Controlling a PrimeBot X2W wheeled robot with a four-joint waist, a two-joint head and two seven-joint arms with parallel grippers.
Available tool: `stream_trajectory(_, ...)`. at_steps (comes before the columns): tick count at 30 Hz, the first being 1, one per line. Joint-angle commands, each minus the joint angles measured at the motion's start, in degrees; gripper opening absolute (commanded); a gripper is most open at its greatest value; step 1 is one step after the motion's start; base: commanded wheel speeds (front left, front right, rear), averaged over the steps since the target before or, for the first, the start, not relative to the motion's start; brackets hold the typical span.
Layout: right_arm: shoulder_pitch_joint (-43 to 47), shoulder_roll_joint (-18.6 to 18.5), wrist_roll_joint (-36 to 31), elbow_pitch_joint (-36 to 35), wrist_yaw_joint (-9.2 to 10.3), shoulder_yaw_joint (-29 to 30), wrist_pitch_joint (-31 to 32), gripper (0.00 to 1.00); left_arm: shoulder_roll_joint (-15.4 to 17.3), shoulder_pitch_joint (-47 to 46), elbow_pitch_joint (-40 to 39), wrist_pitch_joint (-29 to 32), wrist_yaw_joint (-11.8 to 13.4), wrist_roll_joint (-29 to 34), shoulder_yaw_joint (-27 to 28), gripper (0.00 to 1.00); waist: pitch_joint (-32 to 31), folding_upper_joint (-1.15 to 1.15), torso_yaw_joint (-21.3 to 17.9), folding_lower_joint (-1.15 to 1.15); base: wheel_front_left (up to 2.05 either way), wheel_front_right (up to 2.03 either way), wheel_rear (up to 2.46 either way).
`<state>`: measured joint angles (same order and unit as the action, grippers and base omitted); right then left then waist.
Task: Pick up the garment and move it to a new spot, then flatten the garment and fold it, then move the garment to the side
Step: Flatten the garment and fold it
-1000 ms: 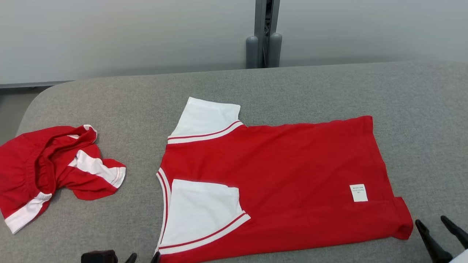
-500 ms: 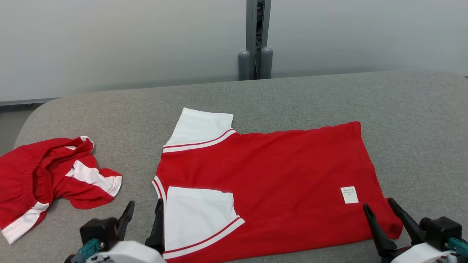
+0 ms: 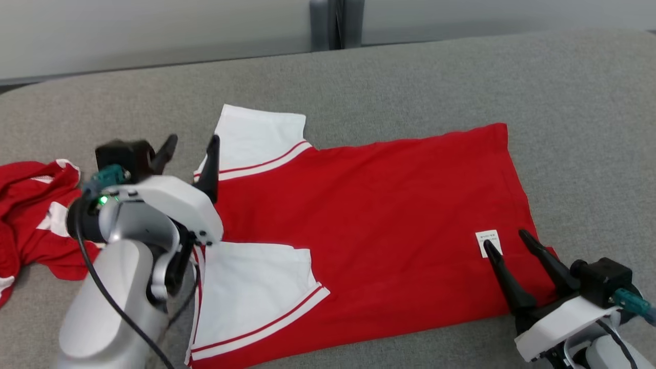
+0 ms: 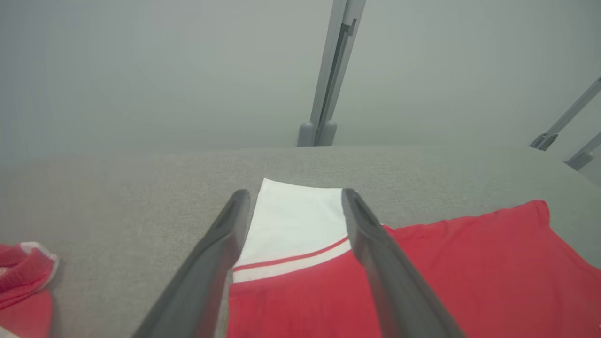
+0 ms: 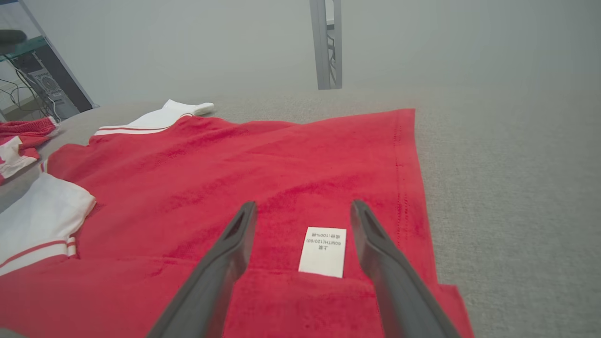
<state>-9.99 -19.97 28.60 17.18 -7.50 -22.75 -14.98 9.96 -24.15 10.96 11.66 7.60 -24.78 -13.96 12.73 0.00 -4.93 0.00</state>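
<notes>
The garment (image 3: 384, 215) is a red T-shirt with white sleeves, spread flat on the grey table (image 3: 410, 77), its collar end to the left. The near sleeve (image 3: 256, 292) lies folded onto the body; the far sleeve (image 3: 261, 136) sticks out. My left gripper (image 3: 193, 141) is open beside the far sleeve, and in the left wrist view the left gripper (image 4: 296, 195) frames that sleeve (image 4: 296, 230). My right gripper (image 3: 505, 240) is open above the hem corner; in the right wrist view the right gripper (image 5: 304, 206) straddles the white label (image 5: 323, 251). Neither holds cloth.
A second, crumpled red and white garment (image 3: 31, 215) lies at the table's left end, close to my left forearm. Beyond the far table edge stands a grey wall with a grey post (image 3: 333, 23). Bare grey surface lies to the right of the hem (image 5: 516, 188).
The camera has tilted down. My left gripper opened and reached from the shirt's near edge to the far sleeve. My right gripper advanced over the hem by the label.
</notes>
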Motion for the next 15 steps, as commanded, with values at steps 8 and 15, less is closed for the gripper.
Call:
stream_trajectory(8, -4.29, 0.23, 0.35, -1.04, 0.02, -0.99, -0.33, 1.0, 0.69, -17.14, 17.02, 1.77, -1.97, 1.04, -0.24, 1.0, 9.37, 0.0, -2.9, 0.0, 0.0, 0.0, 0.0)
stream_trajectory(15, -6.97, 0.73, 0.31, -1.24, 0.02, -2.38, -0.34, 1.0, -0.33, -28.51, 32.31, -0.99, -3.45, 1.93, -1.15, 1.0, 12.85, 0.0, -4.39, 0.0, 0.0, 0.0, 0.0)
